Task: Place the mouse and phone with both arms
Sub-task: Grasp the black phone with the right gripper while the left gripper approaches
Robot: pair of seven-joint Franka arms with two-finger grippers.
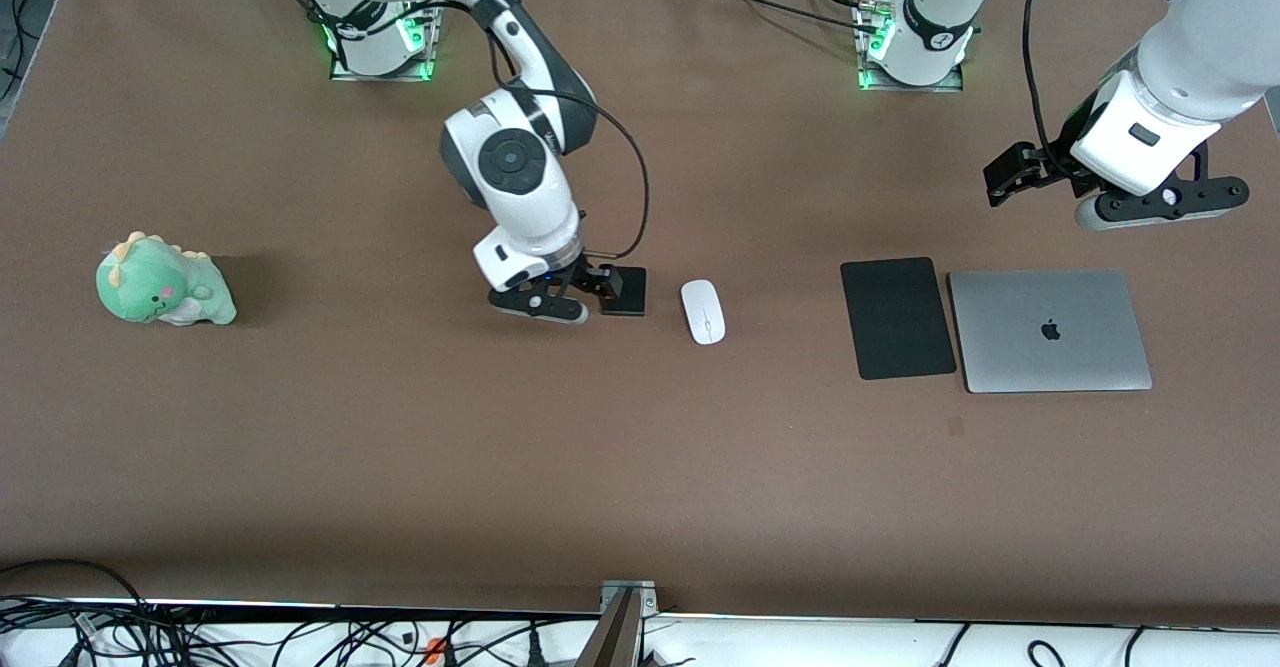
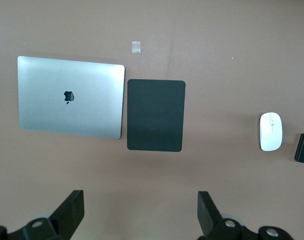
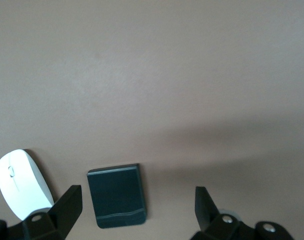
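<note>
While the right fingers are spread: the right gripper (image 1: pixel 590 292) hangs low over the phone (image 1: pixel 624 291), which lies flat on the bench (image 1: pixel 400 447) and shows between the two open fingers (image 3: pixel 67 207) in the right wrist view; nothing is gripped yet.
Mouse: the mouse (image 1: pixel 703 311) lies just beside the phone, outside the right fingers, toward the left arm's end of the bench.
Left fingers: the left gripper (image 1: pixel 1040 182) is open and empty, up in the air, and this arm waits; its fingers (image 2: pixel 72 210) frame bare bench, with the mouse pad (image 1: pixel 897 318) and the laptop (image 1: pixel 1050 330) further out.
Step in hand: I judge it is the approach to grasp the phone.
Next move: it calls for moving sideways to centre over the phone and lowering until the fingers stand on both sides of the phone, then closing, without pushing the mouse.
</note>
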